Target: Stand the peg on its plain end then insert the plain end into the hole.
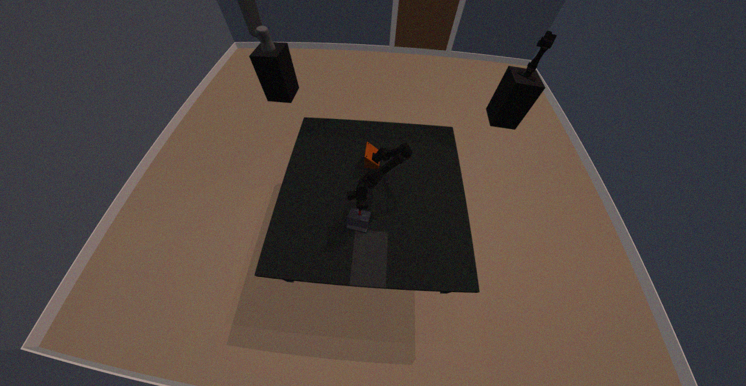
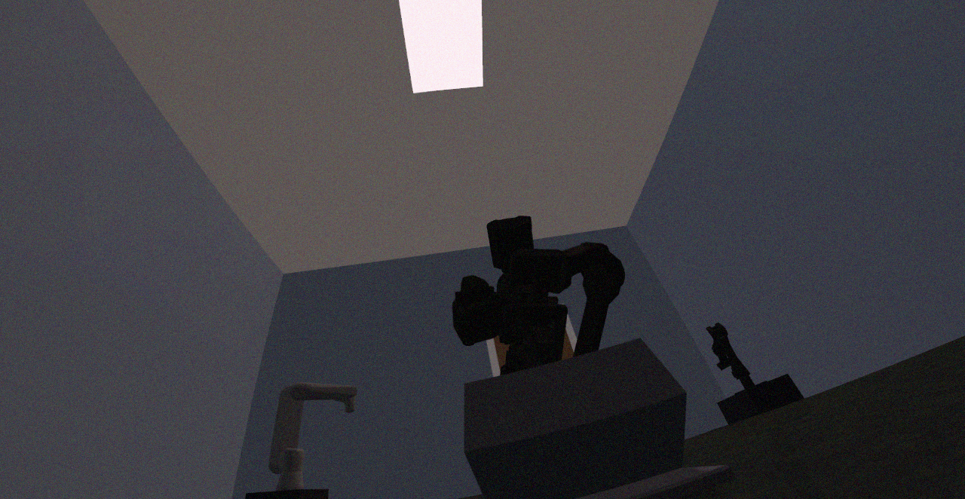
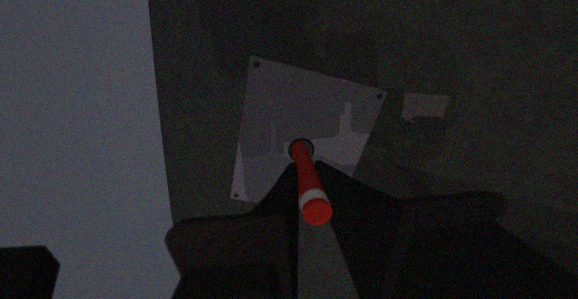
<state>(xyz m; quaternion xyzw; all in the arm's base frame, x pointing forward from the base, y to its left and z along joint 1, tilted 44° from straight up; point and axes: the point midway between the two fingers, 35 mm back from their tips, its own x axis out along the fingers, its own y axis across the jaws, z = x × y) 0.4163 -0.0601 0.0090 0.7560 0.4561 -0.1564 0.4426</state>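
We see red peg (image 3: 309,185) plain end at hole (image 3: 301,146) in sloped grey panel (image 3: 289,105), depth unclear. Long axis points 11 o'clock, white band (image 3: 312,196) near us. Gripper (image 3: 312,186) clamped nearly closed on peg.

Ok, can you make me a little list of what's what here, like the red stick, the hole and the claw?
peg: red peg with a white band near the end closest to the wrist camera
plain end: at the mouth of the hole; depth cannot be told
panel: pale sloped panel, dark dots at its corners
claw: claw shut on the peg
table: dark table
arm: dark arm reaching toward the panel
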